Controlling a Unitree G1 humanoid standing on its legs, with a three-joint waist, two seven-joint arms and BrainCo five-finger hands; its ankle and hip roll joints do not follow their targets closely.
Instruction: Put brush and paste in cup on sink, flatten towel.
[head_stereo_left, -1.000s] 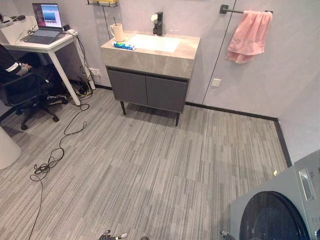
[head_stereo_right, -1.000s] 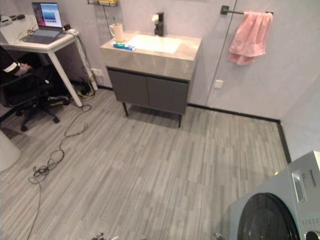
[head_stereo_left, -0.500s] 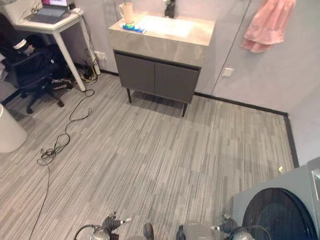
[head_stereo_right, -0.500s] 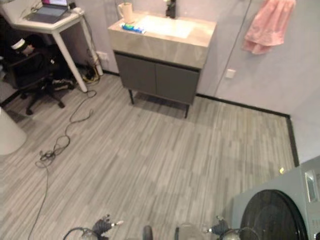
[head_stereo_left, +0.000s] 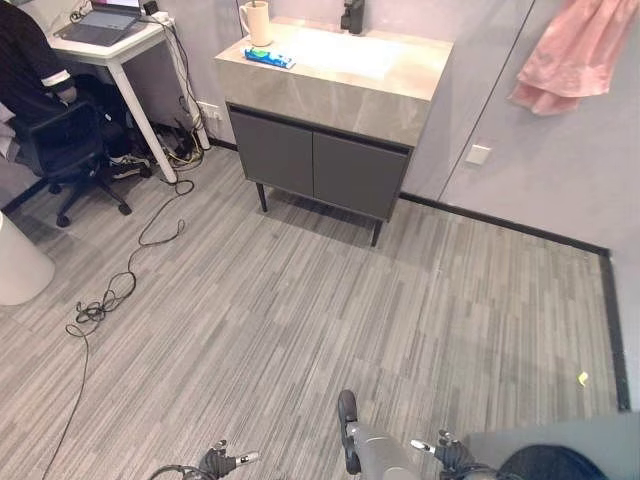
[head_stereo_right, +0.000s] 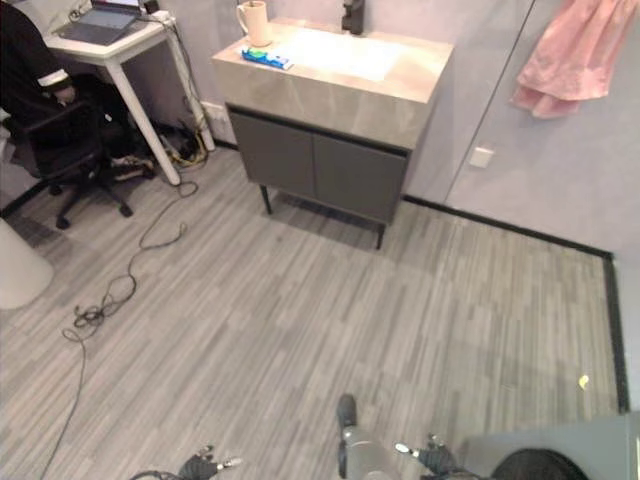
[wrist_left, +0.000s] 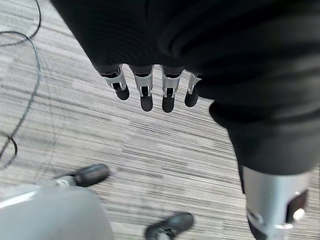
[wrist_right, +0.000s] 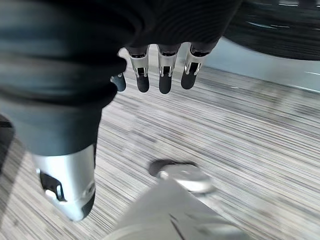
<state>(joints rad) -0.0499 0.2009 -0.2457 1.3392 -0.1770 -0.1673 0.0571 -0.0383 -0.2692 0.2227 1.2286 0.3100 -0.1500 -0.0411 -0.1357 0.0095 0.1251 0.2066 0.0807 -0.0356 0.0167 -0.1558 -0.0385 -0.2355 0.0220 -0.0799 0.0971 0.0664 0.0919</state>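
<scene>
A cream cup (head_stereo_left: 257, 22) stands at the back left corner of the stone sink counter (head_stereo_left: 400, 95). A blue and green paste tube (head_stereo_left: 270, 58) lies on the counter just in front of the cup. A pink towel (head_stereo_left: 580, 55) hangs bunched on the wall to the right of the sink. My left hand (wrist_left: 145, 95) hangs over the floor with straight fingers and holds nothing. My right hand (wrist_right: 165, 75) likewise hangs open above the floor, far from the sink.
A dark two-door cabinet (head_stereo_left: 320, 165) sits under the counter. A person sits on an office chair (head_stereo_left: 55, 150) at a white desk with a laptop (head_stereo_left: 105, 22). Cables (head_stereo_left: 110, 295) trail over the floor at left. A washing machine (head_stereo_left: 560, 455) stands at lower right.
The camera has moved: the sink cabinet now sits higher and larger, and the washing machine has slid toward the lower right corner. Cup, paste and towel stay in place.
</scene>
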